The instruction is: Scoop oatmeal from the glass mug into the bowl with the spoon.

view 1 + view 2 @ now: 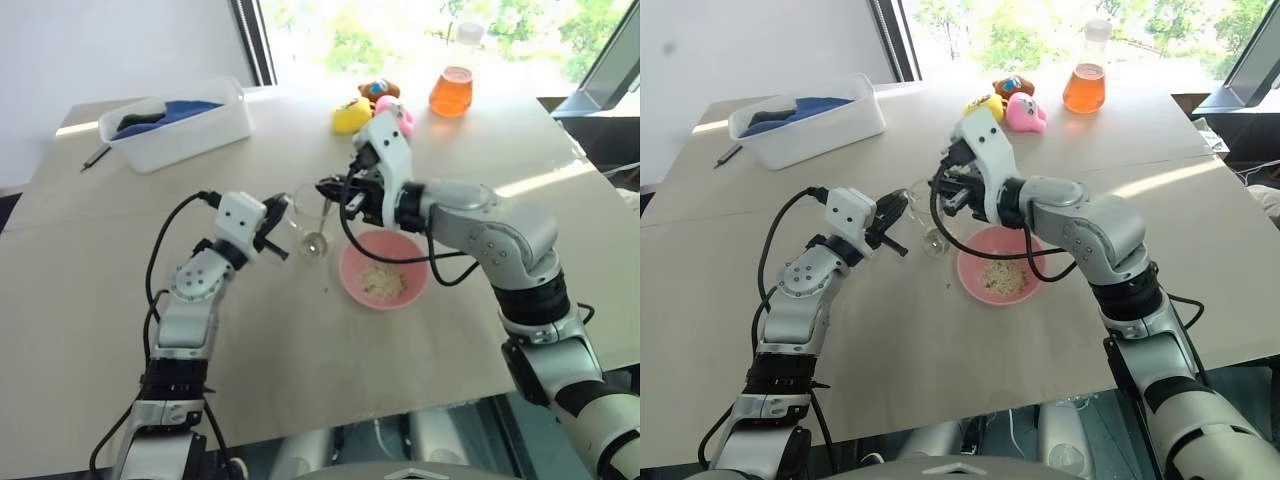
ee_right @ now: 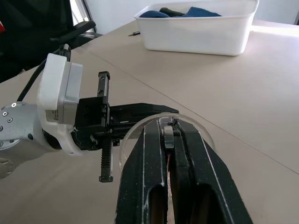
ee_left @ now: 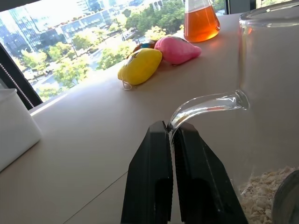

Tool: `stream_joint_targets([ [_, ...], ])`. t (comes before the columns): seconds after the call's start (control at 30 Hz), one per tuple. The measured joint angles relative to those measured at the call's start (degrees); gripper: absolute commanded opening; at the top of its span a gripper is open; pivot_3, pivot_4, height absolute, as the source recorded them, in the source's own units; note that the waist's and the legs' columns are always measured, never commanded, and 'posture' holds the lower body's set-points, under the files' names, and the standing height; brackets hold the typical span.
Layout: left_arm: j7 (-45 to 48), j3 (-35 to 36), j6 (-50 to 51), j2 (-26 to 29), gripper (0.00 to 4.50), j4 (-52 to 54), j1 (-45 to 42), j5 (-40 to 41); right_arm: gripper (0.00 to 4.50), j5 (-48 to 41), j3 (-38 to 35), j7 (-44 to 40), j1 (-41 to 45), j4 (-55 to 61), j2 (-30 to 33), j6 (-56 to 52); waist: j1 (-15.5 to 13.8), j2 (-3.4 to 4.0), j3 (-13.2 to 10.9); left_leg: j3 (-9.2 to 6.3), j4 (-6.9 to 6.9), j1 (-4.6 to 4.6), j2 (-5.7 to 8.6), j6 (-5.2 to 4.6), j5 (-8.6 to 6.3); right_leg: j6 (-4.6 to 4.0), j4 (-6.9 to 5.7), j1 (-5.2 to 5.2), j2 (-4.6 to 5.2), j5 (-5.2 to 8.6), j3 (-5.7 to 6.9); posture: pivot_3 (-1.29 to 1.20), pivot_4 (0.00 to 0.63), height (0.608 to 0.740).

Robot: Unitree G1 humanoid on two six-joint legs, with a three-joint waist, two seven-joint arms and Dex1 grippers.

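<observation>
The glass mug (image 1: 303, 212) stands on the table just left of the pink bowl (image 1: 350, 268). My left gripper (image 1: 276, 236) is shut on the mug's curved glass handle (image 3: 205, 104). Oatmeal (image 3: 256, 198) lies in the mug's bottom, and more oatmeal (image 1: 383, 283) sits in the bowl. My right gripper (image 1: 333, 188) hovers over the mug's rim (image 2: 196, 125), shut on the spoon (image 1: 316, 238), which hangs down inside the mug with its scoop near the bottom. The spoon's handle (image 2: 167, 136) shows between the right fingers.
A white tub (image 1: 180, 128) with blue cloth stands at the back left, with a dark pen (image 1: 95, 157) beside it. A yellow toy (image 1: 351, 116), a pink toy (image 3: 177, 49) and an orange-liquid flask (image 1: 451, 90) sit behind the mug. Bare tabletop lies in front.
</observation>
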State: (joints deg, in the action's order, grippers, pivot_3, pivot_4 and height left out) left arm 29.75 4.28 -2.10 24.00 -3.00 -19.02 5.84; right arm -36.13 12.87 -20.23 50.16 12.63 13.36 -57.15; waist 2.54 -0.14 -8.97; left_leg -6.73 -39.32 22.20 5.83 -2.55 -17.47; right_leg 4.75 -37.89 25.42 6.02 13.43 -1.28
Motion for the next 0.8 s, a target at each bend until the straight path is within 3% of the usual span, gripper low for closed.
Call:
stream_joint_targets([
  [0.27,-0.02,-0.02,-0.06,0.0,0.05,-0.07,0.11,0.02,0.0,1.54,-4.35,-0.56,4.25,-2.43,-0.92,0.42,-0.02,0.0,0.0,0.0,-0.01,0.0,0.0,0.0,0.0,0.0,0.0,0.0,0.01,0.0,0.04,0.0,0.15,0.74],
  [0.57,0.02,-0.3,-0.06,-0.14,0.05,-0.17,0.06,0.03,0.0,4.72,-1.39,-2.57,-0.68,-2.24,-1.45,1.6,-0.02,-0.02,0.02,0.01,-0.02,-0.01,0.01,0.0,0.0,0.0,-0.02,0.0,0.01,0.0,0.03,0.0,0.15,0.74],
  [0.8,0.12,-0.31,-0.09,-0.13,0.05,-0.46,-0.07,0.05,0.0,3.61,-4.29,-0.92,-1.44,-1.79,-4.83,-1.66,-0.02,-0.03,0.03,0.0,-0.03,-0.02,0.01,0.0,0.0,0.0,-0.04,-0.01,0.01,0.0,0.03,0.0,0.15,0.74],
])
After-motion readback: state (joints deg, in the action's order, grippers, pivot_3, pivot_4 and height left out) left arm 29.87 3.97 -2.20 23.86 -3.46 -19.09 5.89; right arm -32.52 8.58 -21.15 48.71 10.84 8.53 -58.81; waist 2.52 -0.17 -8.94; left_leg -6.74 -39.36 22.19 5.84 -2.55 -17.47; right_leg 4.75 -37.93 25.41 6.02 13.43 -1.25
